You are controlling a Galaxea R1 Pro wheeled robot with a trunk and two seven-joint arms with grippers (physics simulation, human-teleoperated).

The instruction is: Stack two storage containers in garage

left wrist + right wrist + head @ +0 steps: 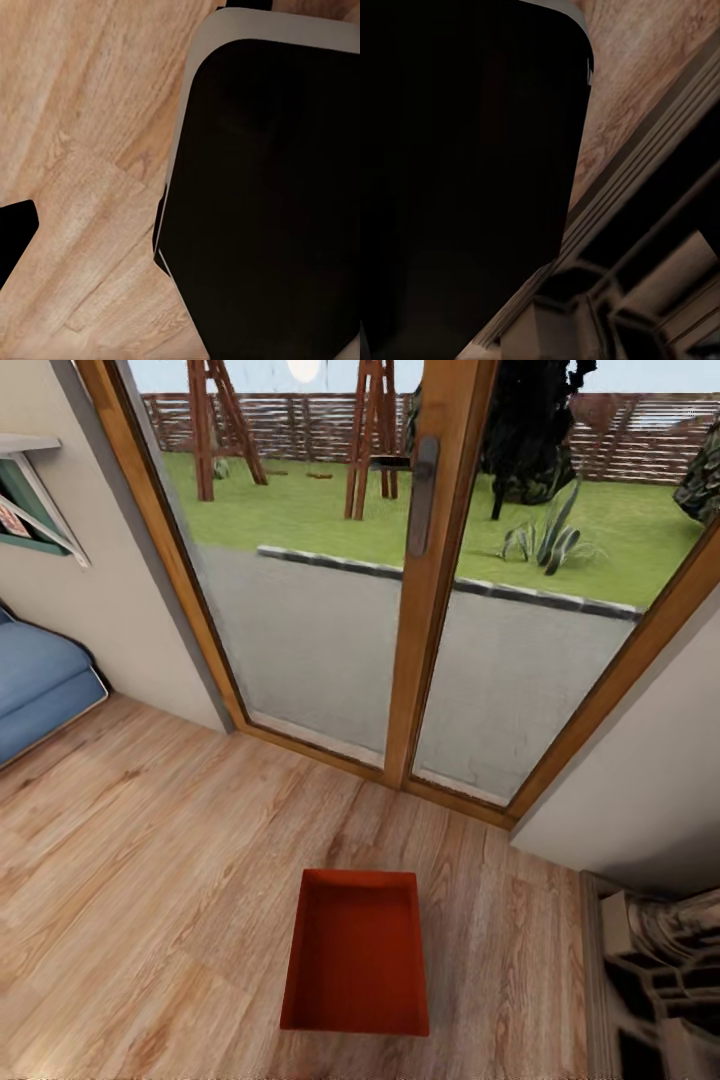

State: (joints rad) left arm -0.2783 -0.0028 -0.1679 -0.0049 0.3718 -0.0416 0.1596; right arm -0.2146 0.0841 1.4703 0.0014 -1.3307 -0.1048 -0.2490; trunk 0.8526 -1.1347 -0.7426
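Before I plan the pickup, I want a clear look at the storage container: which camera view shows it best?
The head view: the orange-red storage container lies whole and open-topped on the wood-plank floor before the glass doors. The wrist views give dark robot body and floor planks instead, the right also a shelf-like frame.

You have no readable text, label, brand, number or sign anywhere in these views. The framed item (25,510) on the wall at the upper left of the head view shows some colour at its edge, but nothing legible. The orange-red container (357,955) on the wood floor carries no marking.
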